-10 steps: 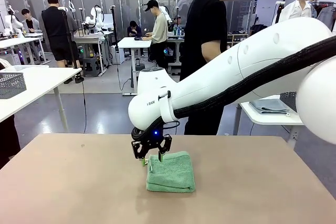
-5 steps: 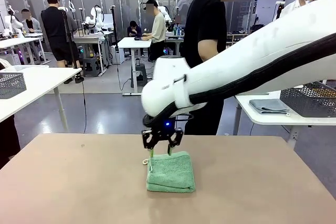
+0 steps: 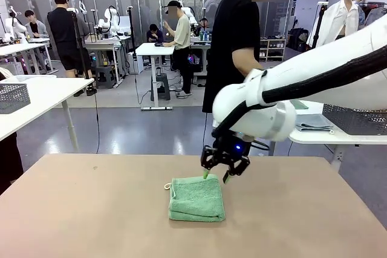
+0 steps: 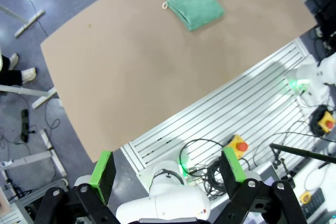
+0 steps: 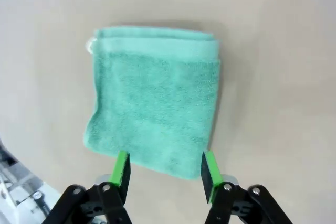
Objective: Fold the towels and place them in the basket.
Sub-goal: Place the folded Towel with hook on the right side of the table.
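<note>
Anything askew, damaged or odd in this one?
Nothing stands out. The green towel lies folded and flat on the table, edges roughly square, its white loop poking out at a corner. The right gripper hangs open over the towel's far edge, holding nothing.

Towel (image 3: pixel 196 197) lies on the table (image 3: pixel 72 209), centrally, toward its far edge. Right gripper (image 3: pixel 216 177) hangs over the towel's far right corner. Person (image 3: pixel 233 58) stands behind the table; basket (image 3: pixel 357 119) sits on a side table (image 3: pixel 314 137) farther right.
</note>
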Tool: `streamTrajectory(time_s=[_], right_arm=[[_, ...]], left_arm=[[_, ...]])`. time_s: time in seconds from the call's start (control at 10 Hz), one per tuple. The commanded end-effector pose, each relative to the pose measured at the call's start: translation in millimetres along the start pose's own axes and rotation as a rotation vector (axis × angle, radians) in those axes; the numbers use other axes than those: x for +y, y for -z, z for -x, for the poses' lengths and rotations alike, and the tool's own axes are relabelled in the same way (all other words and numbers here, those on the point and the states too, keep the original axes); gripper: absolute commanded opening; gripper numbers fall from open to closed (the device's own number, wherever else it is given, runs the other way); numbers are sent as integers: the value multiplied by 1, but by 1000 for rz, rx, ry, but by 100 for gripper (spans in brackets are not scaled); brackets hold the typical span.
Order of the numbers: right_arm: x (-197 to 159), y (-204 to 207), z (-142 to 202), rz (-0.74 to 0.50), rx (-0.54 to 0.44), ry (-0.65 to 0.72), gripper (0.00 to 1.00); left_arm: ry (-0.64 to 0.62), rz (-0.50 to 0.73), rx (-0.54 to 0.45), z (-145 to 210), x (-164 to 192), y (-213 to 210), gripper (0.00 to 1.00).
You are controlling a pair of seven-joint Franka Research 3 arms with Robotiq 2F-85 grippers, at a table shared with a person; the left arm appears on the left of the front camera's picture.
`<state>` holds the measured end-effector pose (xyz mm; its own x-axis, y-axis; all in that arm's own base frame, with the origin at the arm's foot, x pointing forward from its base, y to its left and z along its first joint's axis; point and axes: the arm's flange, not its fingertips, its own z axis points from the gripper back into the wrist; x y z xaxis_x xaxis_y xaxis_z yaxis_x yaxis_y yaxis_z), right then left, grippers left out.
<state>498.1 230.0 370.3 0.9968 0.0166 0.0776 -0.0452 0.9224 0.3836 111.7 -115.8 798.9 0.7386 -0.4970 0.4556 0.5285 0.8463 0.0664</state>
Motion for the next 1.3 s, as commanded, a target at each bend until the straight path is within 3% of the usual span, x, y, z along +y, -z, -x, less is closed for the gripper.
streamTrajectory(time_s=[0.0,0.4,1.2], right_arm=[[-33,14,16,-107,-49,21,68],[-77,50,14,-252,-47,51,68],[-72,86,11,-327,-42,50,68]], left_arm=[[16,15,-12,6,-8,-7,100],[16,15,-12,6,-8,-7,100],[16,15,-12,6,-8,-7,100]])
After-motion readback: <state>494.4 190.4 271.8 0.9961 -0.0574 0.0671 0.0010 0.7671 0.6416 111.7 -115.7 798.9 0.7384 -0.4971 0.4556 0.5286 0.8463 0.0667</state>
